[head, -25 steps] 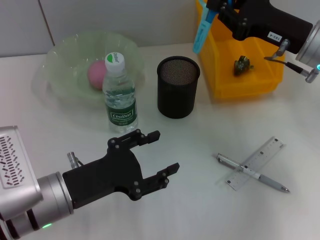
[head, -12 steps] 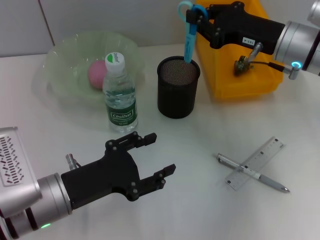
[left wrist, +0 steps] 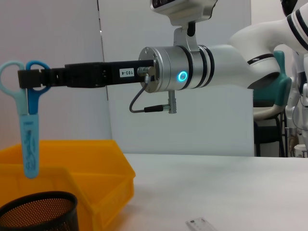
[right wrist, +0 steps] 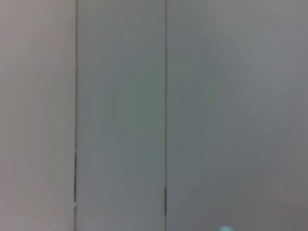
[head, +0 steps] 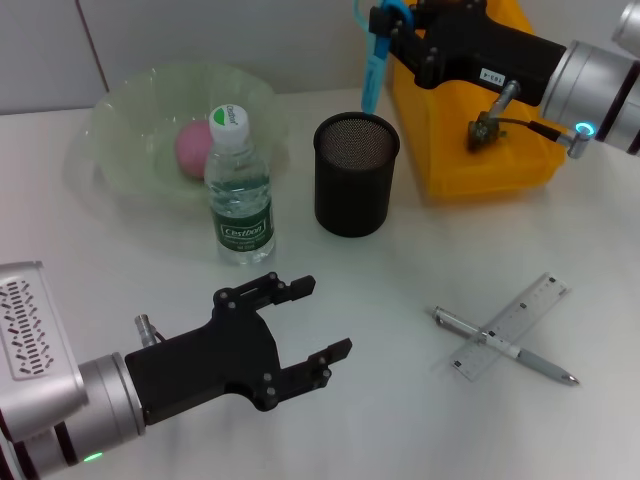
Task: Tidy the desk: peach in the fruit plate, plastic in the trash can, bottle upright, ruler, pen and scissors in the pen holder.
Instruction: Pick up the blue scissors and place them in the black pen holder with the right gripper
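My right gripper (head: 388, 25) is shut on the handles of the light-blue scissors (head: 372, 72), which hang blades down just above the far rim of the black mesh pen holder (head: 356, 172). In the left wrist view the scissors (left wrist: 29, 139) dangle from the right gripper (left wrist: 30, 79) over the pen holder (left wrist: 38, 211). The pink peach (head: 194, 148) lies in the green fruit plate (head: 120, 120). The bottle (head: 238, 190) stands upright. The ruler (head: 520, 312) and pen (head: 520, 355) lie crossed at the right front. My left gripper (head: 323, 318) hovers open near the front.
A yellow bin (head: 500, 170) at the back right holds a small crumpled piece of plastic (head: 487, 128). The bin (left wrist: 96, 159) stands to the right of the pen holder, a little further back. Bare white tabletop lies between my left gripper and the ruler.
My right gripper carried the scissors left from over the yellow bin to above the pen holder, and they now hang slightly higher than half a second ago. The left gripper drifted a little.
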Action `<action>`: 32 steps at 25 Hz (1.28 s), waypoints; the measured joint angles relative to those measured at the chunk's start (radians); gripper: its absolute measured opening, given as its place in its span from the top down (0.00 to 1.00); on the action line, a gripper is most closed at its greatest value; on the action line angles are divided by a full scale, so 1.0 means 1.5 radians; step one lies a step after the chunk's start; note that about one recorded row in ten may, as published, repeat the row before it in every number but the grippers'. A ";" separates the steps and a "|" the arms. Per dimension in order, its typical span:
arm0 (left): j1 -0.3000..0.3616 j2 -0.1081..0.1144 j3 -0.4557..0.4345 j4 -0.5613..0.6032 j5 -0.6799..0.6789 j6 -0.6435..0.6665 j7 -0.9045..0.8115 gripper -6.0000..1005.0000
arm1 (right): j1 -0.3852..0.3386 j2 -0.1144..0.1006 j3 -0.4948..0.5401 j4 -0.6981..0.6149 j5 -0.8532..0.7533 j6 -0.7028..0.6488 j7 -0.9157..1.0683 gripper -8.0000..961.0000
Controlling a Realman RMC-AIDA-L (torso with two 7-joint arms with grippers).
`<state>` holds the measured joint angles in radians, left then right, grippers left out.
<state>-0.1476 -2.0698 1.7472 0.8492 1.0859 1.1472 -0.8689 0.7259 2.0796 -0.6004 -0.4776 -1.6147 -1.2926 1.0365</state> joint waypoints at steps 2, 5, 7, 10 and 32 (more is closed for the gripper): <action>-0.001 0.000 0.000 -0.001 0.000 0.002 0.001 0.29 | -0.001 -0.001 0.000 0.011 0.008 0.001 -0.018 0.91; -0.001 0.000 -0.001 -0.001 -0.002 0.001 0.001 0.29 | 0.000 -0.001 0.000 0.023 0.008 0.003 -0.041 0.91; -0.002 0.000 -0.003 -0.002 -0.005 0.002 0.002 0.29 | 0.005 -0.001 -0.001 0.037 0.007 0.011 -0.068 0.91; -0.004 0.000 -0.010 -0.007 -0.006 0.003 0.010 0.29 | 0.008 0.000 -0.010 0.042 0.005 0.033 -0.072 0.91; -0.025 0.000 -0.033 -0.047 -0.008 0.036 0.017 0.29 | 0.054 0.003 -0.069 0.110 0.007 0.157 -0.081 0.90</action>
<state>-0.1858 -2.0694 1.6981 0.7785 1.0737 1.2014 -0.8427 0.8065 2.0847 -0.7040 -0.3119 -1.6042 -1.0570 0.9143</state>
